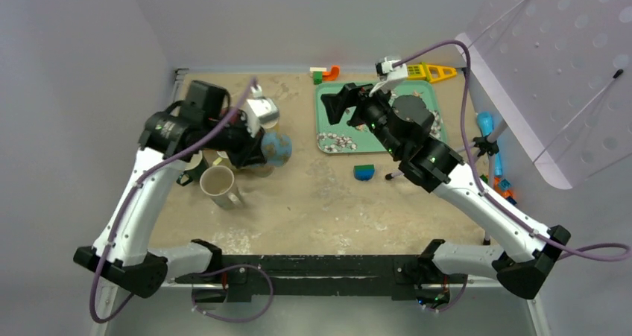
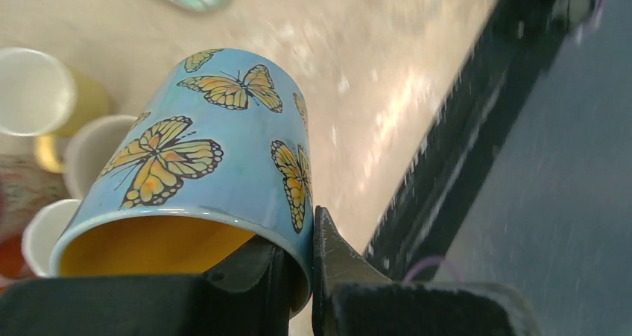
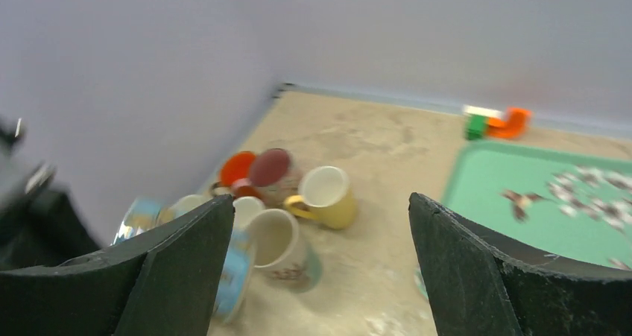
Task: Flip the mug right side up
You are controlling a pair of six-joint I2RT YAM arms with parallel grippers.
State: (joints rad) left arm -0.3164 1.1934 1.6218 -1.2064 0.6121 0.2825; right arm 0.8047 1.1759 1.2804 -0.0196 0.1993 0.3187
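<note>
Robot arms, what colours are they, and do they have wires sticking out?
Both the left arm and the right arm have smooth white tube-like shells, with chunky black joints and black bases. A purple cable loops along each one. Tiny green lights glow on the right arm's black parts. The jaws are black, flat and wedge-shaped.

Left claw point(image 2: 299, 265) at rim of mug point(image 2: 216, 150): one finger inside, one outside, mug body reaching away from claw. Off claw's left in wrist view, other mugs point(image 2: 33, 90) huddled together on table point(image 1: 313, 202). Right claw point(image 1: 333, 105) over left end of tray point(image 1: 325, 130), well apart from left claw. On table just before tray, base-ward of right claw: small block point(image 1: 364, 172).
</note>
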